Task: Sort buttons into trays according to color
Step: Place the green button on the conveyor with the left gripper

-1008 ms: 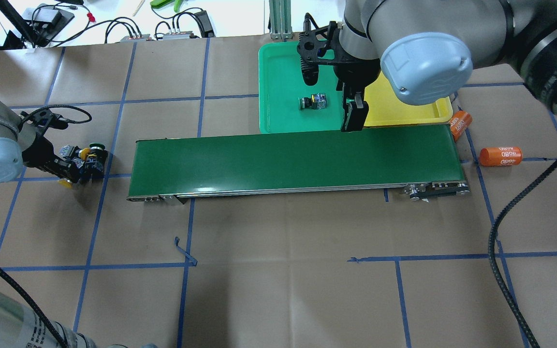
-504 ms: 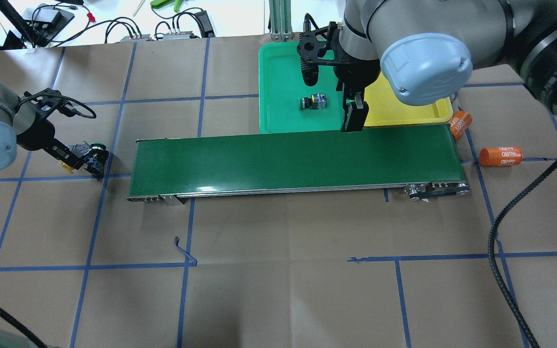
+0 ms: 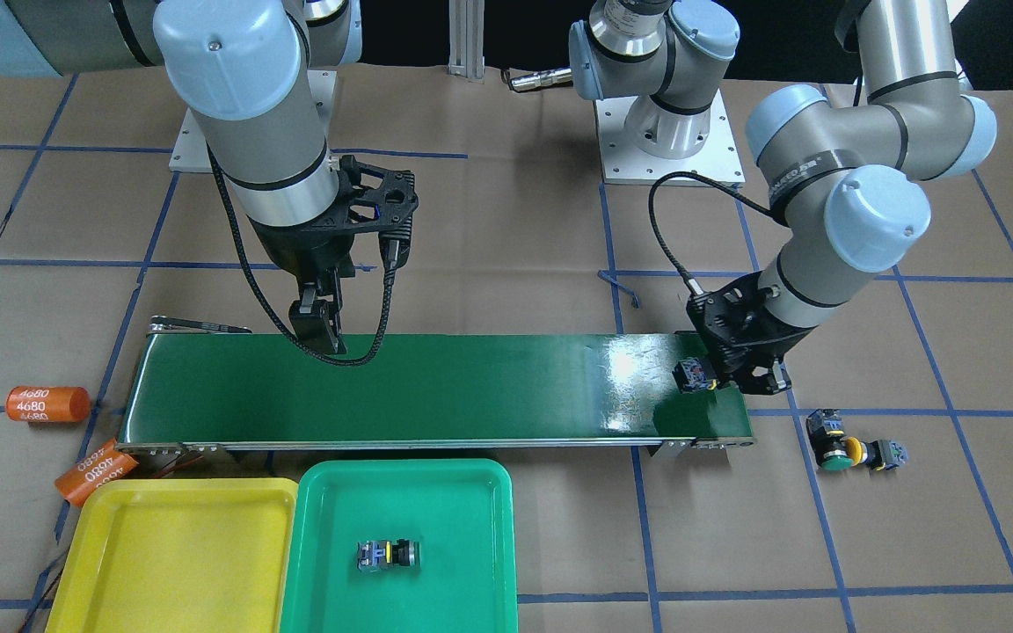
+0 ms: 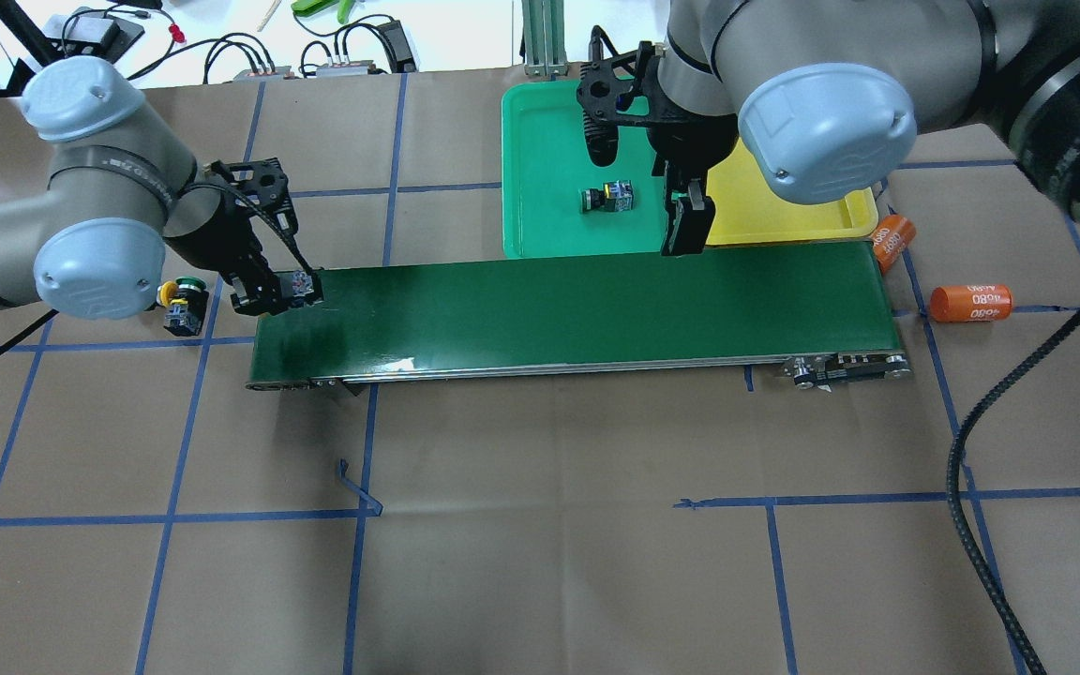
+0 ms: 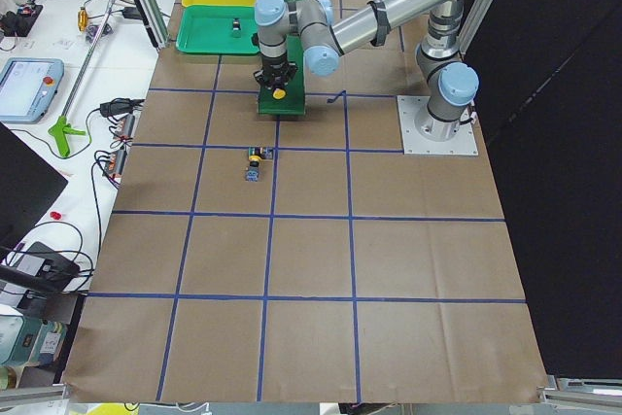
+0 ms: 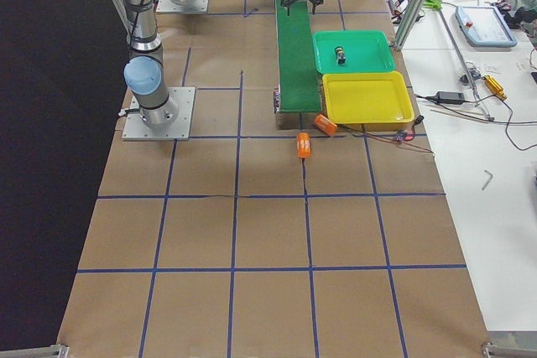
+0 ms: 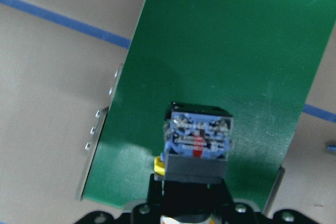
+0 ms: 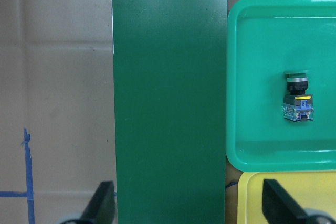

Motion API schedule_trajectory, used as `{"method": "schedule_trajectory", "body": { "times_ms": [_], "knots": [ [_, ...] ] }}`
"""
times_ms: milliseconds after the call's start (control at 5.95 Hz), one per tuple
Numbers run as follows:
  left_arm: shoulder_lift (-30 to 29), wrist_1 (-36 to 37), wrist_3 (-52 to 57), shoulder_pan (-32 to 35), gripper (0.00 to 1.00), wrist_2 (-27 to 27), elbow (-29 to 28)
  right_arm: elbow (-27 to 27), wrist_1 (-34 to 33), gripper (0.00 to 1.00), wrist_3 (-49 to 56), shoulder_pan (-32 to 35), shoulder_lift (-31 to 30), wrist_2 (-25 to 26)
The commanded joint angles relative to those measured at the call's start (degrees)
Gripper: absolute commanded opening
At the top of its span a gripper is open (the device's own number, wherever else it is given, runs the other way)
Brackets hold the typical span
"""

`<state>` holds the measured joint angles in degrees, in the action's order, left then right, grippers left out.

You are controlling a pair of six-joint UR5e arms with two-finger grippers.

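My left gripper (image 4: pixel 276 292) is shut on a yellow-capped button (image 7: pixel 198 140) and holds it just above the left end of the conveyor belt (image 4: pixel 577 305). The held button also shows in the front view (image 3: pixel 694 375). Two buttons lie together on the table left of the belt, one green-capped (image 3: pixel 834 457) and one yellow-capped (image 3: pixel 885 454). A green-capped button (image 4: pixel 607 198) lies on its side in the green tray (image 4: pixel 540 131). The yellow tray (image 4: pixel 784 211) beside it holds nothing visible. My right gripper (image 4: pixel 687 225) is open and empty over the belt's far edge, by the trays.
Two orange cylinders marked 4680 (image 4: pixel 971 302) (image 4: pixel 890 242) lie past the belt's right end. Cables and tools (image 4: pixel 249 52) sit beyond the table's far edge. A black cable (image 4: pixel 962 469) hangs at the right.
My left gripper has lifted a yellow button out of the cluster on the table and carried it right to the belt's left end. The right arm has not moved.
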<state>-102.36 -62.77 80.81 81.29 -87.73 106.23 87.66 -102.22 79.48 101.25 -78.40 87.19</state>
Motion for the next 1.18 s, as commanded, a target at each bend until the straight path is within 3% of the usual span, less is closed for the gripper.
{"method": "schedule_trajectory", "body": {
  "times_ms": [0, 168, 336, 672, 1008],
  "knots": [
    [-0.91, 0.02, 1.01, 2.12, 0.51, -1.04, 0.29, 0.06, 0.0, 1.0, -0.02, 0.0, 0.0, 0.0],
    [-0.91, -0.16, 0.23, 1.68, 0.91, -1.21, -0.75, 0.06, 0.0, 1.0, -0.02, 0.0, 0.0, 0.0],
    [0.13, -0.07, -1.08, 0.63, 0.98, -1.39, -0.76, 0.06, 0.0, 1.0, -0.02, 0.0, 0.0, 0.0],
    [-1.94, 0.89, -13.17, -10.39, 0.98, -1.04, -0.93, 0.06, -0.09, 1.0, -0.02, 0.0, 0.08, -0.09],
    [-6.51, 2.83, -39.82, -11.42, 0.98, -2.0, -5.31, 1.54, -2.61, 1.0, -0.11, 0.26, 0.87, -1.83]
  ]
}}
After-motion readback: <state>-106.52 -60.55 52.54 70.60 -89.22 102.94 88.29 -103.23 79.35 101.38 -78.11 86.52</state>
